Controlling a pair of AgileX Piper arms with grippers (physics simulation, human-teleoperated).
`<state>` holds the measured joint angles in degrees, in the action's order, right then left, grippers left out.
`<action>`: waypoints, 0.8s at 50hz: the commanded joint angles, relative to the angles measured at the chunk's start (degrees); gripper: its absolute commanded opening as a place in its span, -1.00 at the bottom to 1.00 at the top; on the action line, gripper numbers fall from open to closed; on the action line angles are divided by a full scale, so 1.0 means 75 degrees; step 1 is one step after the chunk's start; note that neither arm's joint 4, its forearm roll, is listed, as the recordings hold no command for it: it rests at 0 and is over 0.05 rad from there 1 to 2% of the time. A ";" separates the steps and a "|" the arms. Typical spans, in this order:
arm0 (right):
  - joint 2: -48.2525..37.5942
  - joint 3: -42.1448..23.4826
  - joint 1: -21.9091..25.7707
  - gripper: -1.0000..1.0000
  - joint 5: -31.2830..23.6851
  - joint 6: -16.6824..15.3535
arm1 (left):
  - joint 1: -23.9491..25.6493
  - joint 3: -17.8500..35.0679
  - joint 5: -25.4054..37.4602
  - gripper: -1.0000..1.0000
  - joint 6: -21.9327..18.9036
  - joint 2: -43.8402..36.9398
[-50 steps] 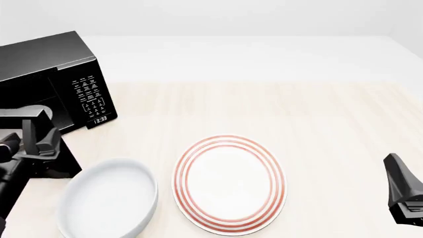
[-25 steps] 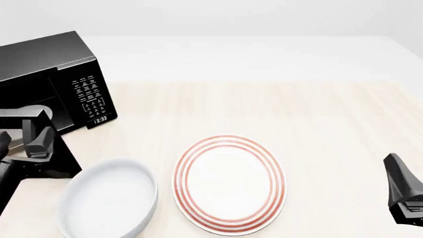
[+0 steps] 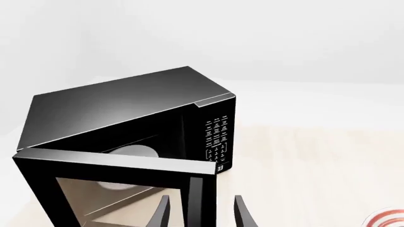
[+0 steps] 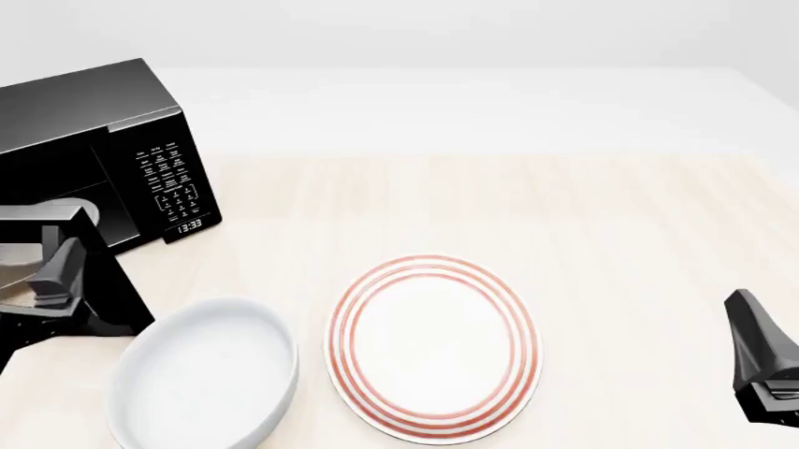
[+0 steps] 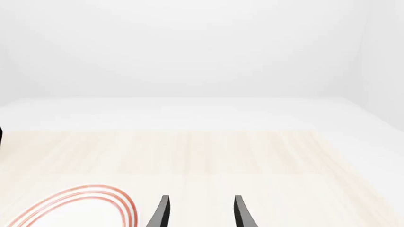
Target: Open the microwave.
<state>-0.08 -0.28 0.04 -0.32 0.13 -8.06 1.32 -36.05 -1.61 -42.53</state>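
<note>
Black boxy microwave (image 3: 126, 113) w/ glass door ajar

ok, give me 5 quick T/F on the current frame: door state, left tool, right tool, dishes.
1. The microwave door is swung partly open. True; the pale turntable shows inside.
2. The left tool has its fingers either side of the door's free edge. True.
3. The right tool holds the red-ringed plate. False: it is open over bare table, gripping nothing.
4. The white bowl sits inside the microwave. False: it is on the table, left of the plate.
5. The keypad panel has swung out with the door. False: it stays on the oven body.
</note>
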 commanded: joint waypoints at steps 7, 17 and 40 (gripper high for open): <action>0.0000 0.0000 -0.0001 1.00 0.0000 0.0001 | 0.0161 0.0387 0.1686 1.00 0.0016 0.1517; 0.0000 0.0000 0.0001 1.00 0.0000 -0.0001 | 0.0262 0.0794 0.2920 1.00 -0.0017 0.2595; 0.0000 0.0000 0.0001 1.00 0.0000 -0.0001 | 0.0792 0.2287 0.4850 1.00 -0.0219 0.3758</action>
<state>-0.08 -0.28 0.04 -0.32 0.13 -3.36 13.85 -5.03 -2.89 -17.08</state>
